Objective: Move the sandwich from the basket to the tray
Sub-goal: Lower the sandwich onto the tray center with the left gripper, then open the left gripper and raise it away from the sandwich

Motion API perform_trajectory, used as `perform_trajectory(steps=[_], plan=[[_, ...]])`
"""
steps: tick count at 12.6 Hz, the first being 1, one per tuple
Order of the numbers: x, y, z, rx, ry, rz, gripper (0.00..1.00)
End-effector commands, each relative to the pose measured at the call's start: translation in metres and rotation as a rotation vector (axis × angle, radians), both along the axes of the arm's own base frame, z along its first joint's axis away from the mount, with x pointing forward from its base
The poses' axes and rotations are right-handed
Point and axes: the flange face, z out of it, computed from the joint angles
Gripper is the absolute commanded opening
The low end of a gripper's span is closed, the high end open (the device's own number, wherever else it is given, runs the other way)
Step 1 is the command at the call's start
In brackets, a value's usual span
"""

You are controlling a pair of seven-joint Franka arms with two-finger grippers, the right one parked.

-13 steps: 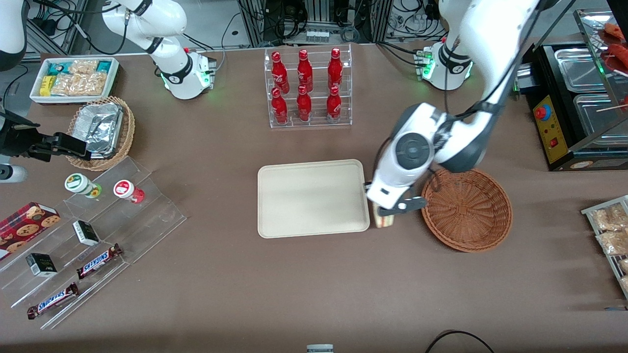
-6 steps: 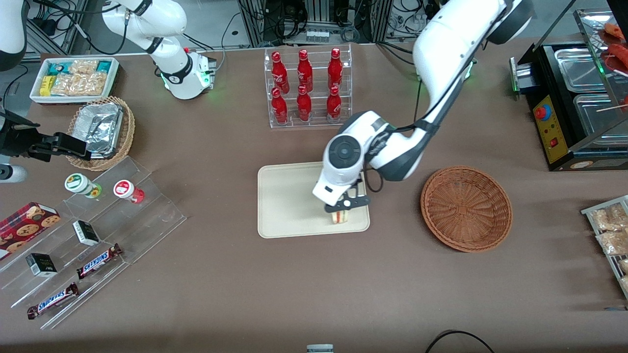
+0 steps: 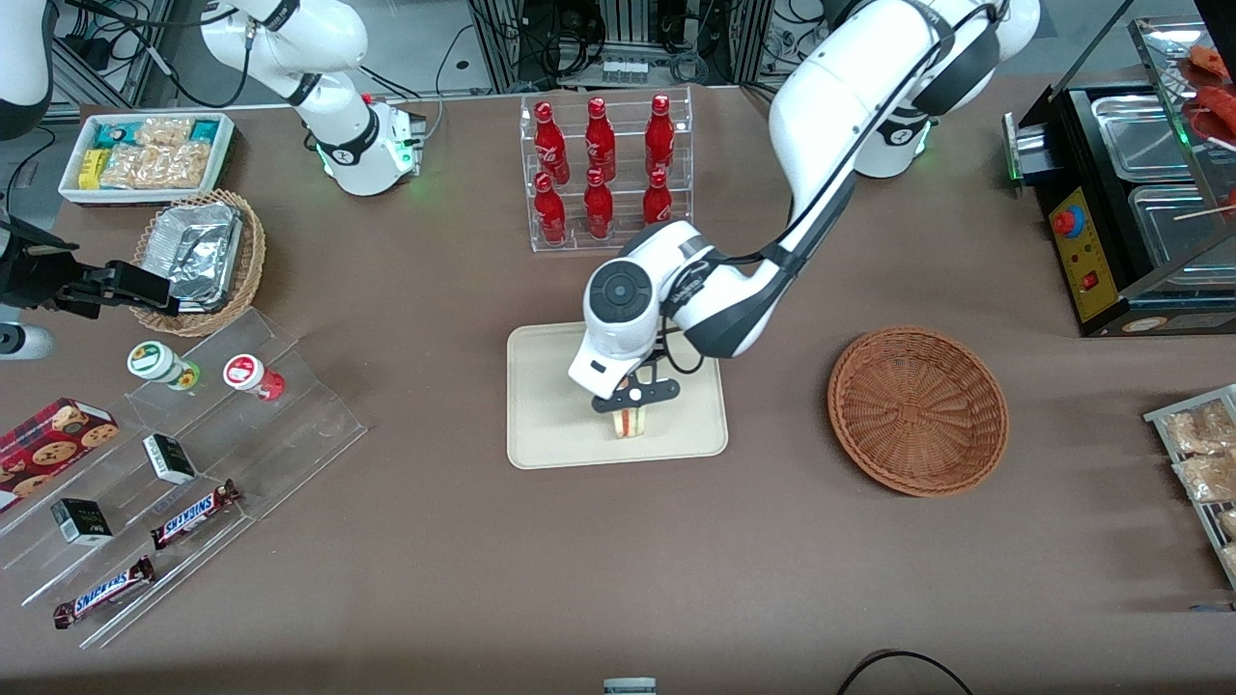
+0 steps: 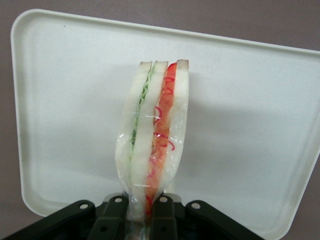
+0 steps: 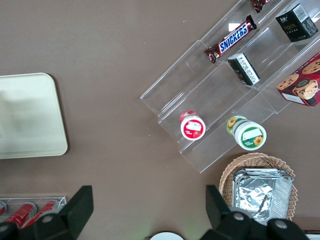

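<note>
One cream tray (image 3: 550, 425), one sandwich (image 3: 630, 423) above it (wrapped in clear film), pinched at its narrow end by the gripper (image 3: 632, 398), long axis running away from the fingers (image 4: 116, 220), layers on edge, six red bottles (image 3: 601, 169), one empty wicker basket (image 3: 917, 410) toward the working arm's end.

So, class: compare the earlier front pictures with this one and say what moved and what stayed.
The tool, shut on the sandwich, carried it from beside the basket to above the tray. Basket and tray did not move.
</note>
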Motion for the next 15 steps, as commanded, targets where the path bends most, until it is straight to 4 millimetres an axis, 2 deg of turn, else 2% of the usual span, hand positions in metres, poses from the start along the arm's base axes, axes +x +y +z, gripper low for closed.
perform_trajectory(steps=[1,11,12,13,14,15], plan=[[0.006,-0.011,-0.007,0.047,-0.015,0.015,0.00],[0.000,-0.014,-0.024,0.066,-0.002,0.066,0.00],[0.001,-0.013,-0.025,0.066,-0.002,0.068,0.16],[0.000,-0.014,-0.025,0.064,-0.002,0.066,0.58],[0.000,-0.014,-0.026,0.066,0.001,0.067,0.86],[-0.001,-0.013,-0.028,0.069,0.002,0.065,0.98]])
